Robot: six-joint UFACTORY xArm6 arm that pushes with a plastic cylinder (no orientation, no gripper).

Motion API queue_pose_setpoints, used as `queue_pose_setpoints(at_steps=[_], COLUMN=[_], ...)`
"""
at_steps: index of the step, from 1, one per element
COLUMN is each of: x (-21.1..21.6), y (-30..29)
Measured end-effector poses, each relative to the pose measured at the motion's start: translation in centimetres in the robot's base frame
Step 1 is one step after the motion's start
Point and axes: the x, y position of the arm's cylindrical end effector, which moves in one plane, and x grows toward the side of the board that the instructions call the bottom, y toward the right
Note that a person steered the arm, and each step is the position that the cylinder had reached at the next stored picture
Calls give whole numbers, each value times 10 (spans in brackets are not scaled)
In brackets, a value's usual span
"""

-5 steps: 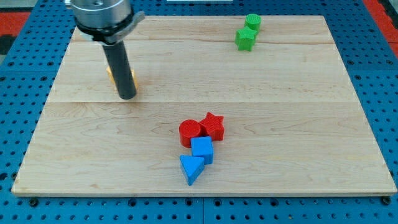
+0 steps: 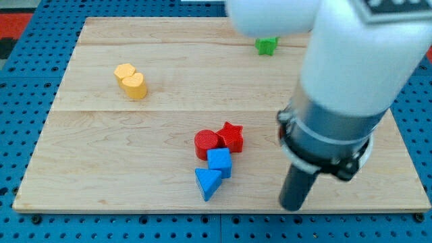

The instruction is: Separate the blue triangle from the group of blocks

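Arm (image 2: 351, 74) hides green block's (image 2: 266, 46) shape, perhaps.

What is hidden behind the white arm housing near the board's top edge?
Only a green block shows below the white arm housing, partly covered. Anything else behind it cannot be seen. My tip is right of the blue triangle.

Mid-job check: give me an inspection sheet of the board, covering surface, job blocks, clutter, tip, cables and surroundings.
Surface: wooden board, intact.
Job's things: blue triangle touches blue cube; red cylinder and red star adjoin above.
Clutter: two yellow blocks at the view's upper left; green block at the top, partly hidden by the arm.
Grippers: none; my tip is to the view's right of the triangle, apart.
Cables: nothing seen.
Surroundings: blue pegboard.
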Motion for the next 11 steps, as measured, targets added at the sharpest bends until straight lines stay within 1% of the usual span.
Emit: queue_pose_setpoints(at_steps=[3, 4, 5, 6, 7, 8, 9, 10, 11], x=[-20, -37, -37, -47, -85, -133, -155, -151, -157], y=[-85, -117, -160, -190, -202, -207, -211, -170, -160])
